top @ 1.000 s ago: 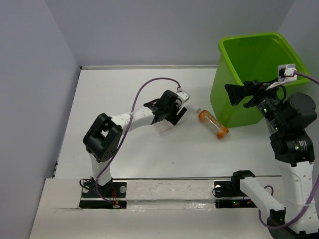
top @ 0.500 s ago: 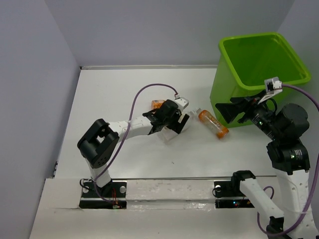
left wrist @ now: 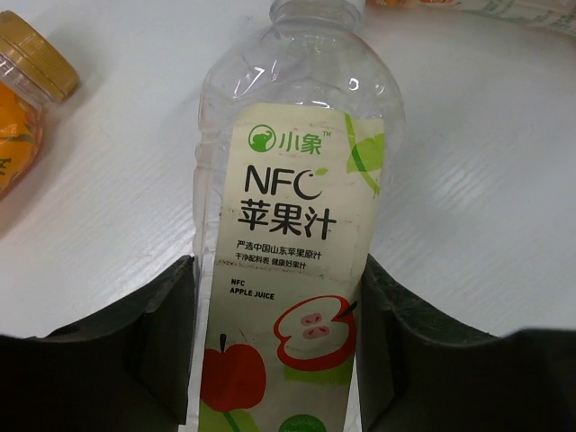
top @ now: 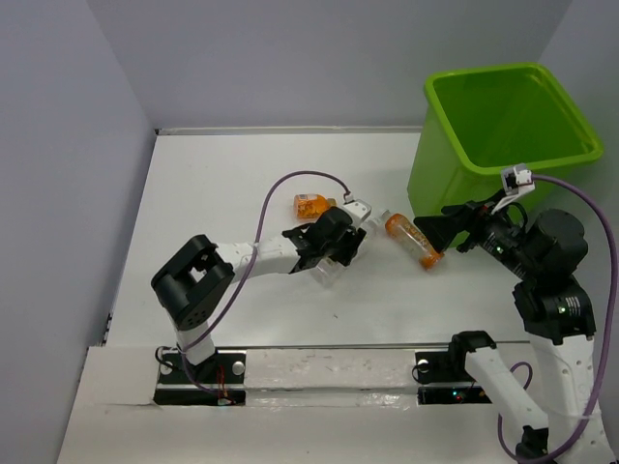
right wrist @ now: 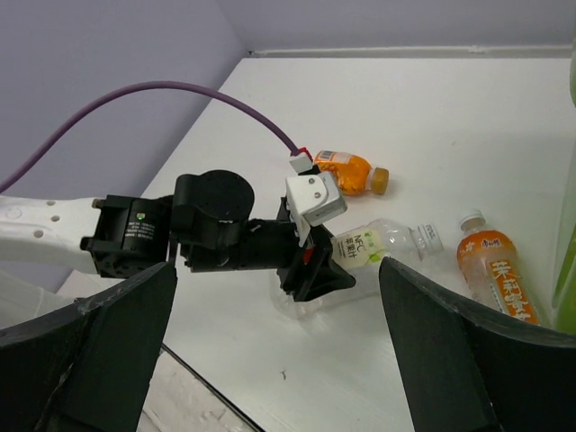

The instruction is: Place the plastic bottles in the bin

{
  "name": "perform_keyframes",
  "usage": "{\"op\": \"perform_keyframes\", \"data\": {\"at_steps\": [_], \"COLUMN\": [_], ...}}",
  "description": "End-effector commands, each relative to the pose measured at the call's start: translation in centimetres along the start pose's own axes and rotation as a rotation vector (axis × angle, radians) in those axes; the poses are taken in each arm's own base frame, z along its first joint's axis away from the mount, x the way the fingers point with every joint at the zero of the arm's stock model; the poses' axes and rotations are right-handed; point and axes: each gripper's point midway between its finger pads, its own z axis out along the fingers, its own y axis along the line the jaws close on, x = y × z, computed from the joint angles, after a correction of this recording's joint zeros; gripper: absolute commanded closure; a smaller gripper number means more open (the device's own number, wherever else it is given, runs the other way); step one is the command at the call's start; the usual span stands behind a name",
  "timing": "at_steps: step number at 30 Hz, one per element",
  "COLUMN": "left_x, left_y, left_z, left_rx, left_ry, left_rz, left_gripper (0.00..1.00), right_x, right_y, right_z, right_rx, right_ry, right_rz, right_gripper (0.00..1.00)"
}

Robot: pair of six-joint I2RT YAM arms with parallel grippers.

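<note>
The left fingers point(left wrist: 135, 351) clench the clear bottle point(left wrist: 288, 225) lying on the table point(left wrist: 486, 180), probably to carry it to the bin point(top: 440, 193), while the right fingers point(right wrist: 90, 333), spread wide and grasping nothing, wait near the orange bottle point(right wrist: 493, 270).

Bin point(top: 503, 145) right, first bottle point(top: 414, 241) before it, second bottle point(top: 309, 204) behind left hand point(top: 338, 251), third bottle point(left wrist: 288, 225) seemingly inside
</note>
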Motion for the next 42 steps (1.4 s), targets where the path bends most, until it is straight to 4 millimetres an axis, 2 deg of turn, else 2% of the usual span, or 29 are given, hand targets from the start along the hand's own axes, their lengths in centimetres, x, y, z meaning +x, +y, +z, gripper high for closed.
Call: {"op": "perform_keyframes", "data": {"at_steps": [1,3,4,6,7,9,10,13,15,17,26,28,34,39,42], "left_x": [6.2,4.7,2.9,1.2,-1.2,-2.4,-4.7,-6.4,-6.7,-7.3,-9.1,-9.6,-10.2,-10.1,-9.9], "left_y": [0.9,1.3,1.5,1.5,1.3,0.7,-0.3,-2.6,-3.6,-5.2,-9.8,-10.2,-10.4,-9.5,-9.4], "left_z": [-2.1,-3.2,-4.4,-6.0,-7.4,-8.8,-10.4,-12.6,-13.2,-13.9,-16.5,-17.4,-18.8,-19.2,-19.3], "left_rx": [-0.069,-0.095,-0.109,-0.112,-0.095,-0.063,-0.014,0.083,0.121,0.178,0.318,0.315,0.322,0.282,0.285], "left_ry": [0.175,0.119,0.056,-0.016,-0.106,-0.172,-0.266,-0.369,-0.393,-0.422,-0.499,-0.528,-0.565,-0.584,-0.583], "left_rz": [-0.031,-0.059,-0.084,-0.118,-0.148,-0.178,-0.213,-0.238,-0.24,-0.235,-0.212,-0.211,-0.215,-0.233,-0.234], "left_gripper": [0.88,0.89,0.89,0.89,0.88,0.87,0.87,0.86,0.85,0.85,0.85,0.85,0.85,0.85,0.85], "right_x": [0.8,0.9,1.2,1.4,1.5,1.8,1.9,2.6,3.6,3.9,7.0,8.1,9.1,8.3,7.7], "right_y": [0.8,1.2,1.3,1.3,1.3,0.9,0.8,0.0,-1.0,-0.7,-1.4,-1.2,-1.8,-3.2,-3.1], "right_z": [-1.0,-0.9,-0.8,-0.4,-0.3,0.4,0.7,2.1,2.9,3.5,7.0,7.9,8.7,8.3,8.1], "right_rx": [-0.03,-0.052,-0.065,-0.074,-0.08,-0.084,-0.087,-0.09,-0.077,-0.102,-0.077,-0.054,0.002,0.085,0.088], "right_ry": [0.004,-0.002,-0.003,-0.004,-0.003,-0.004,-0.002,0.017,0.041,0.046,0.13,0.156,0.165,0.108,0.093], "right_rz": [0.002,0.043,0.072,0.101,0.112,0.149,0.158,0.192,0.223,0.224,0.241,0.229,0.218,0.203,0.2], "right_gripper": [0.0,0.0,0.0,0.0,0.0,0.0,0.0,0.0,0.0,0.0,0.0,0.0,0.0,0.0,0.0]}}
